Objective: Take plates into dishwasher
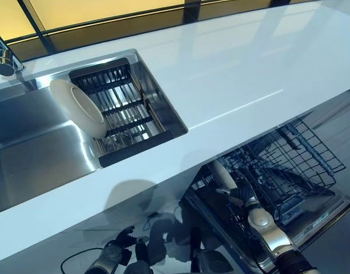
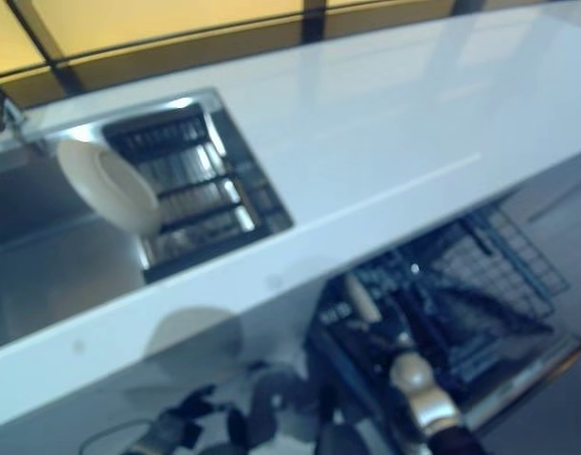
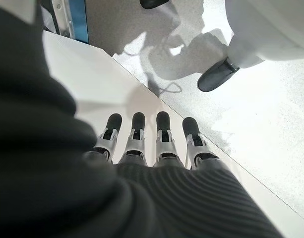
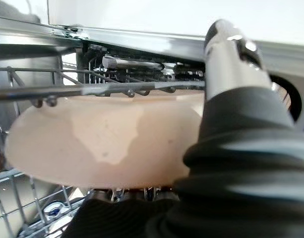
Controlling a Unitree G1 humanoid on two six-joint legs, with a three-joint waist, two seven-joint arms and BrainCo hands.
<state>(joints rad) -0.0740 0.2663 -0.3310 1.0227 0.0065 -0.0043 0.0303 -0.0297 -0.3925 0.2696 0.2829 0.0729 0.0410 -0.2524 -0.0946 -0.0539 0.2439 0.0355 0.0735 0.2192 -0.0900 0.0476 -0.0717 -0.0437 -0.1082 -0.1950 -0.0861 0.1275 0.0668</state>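
Note:
My right hand (image 1: 241,194) is open at a cream plate (image 1: 220,174) that stands on edge down in the dishwasher's pulled-out wire rack (image 1: 297,157), below the counter. In the right wrist view the plate (image 4: 107,139) fills the middle among the rack wires, with my thumb (image 4: 228,59) across its rim. A second white plate (image 1: 77,108) stands tilted in the black drying rack (image 1: 135,147) inside the sink. My left hand (image 1: 115,251) hangs low beside the cabinet front, its fingers (image 3: 137,134) straight and empty.
The steel sink (image 1: 32,154) lies at the left with a faucet (image 1: 2,57) at its back corner. The white countertop (image 1: 249,74) runs across the view above the dishwasher. The open dishwasher door (image 1: 314,220) juts out at lower right.

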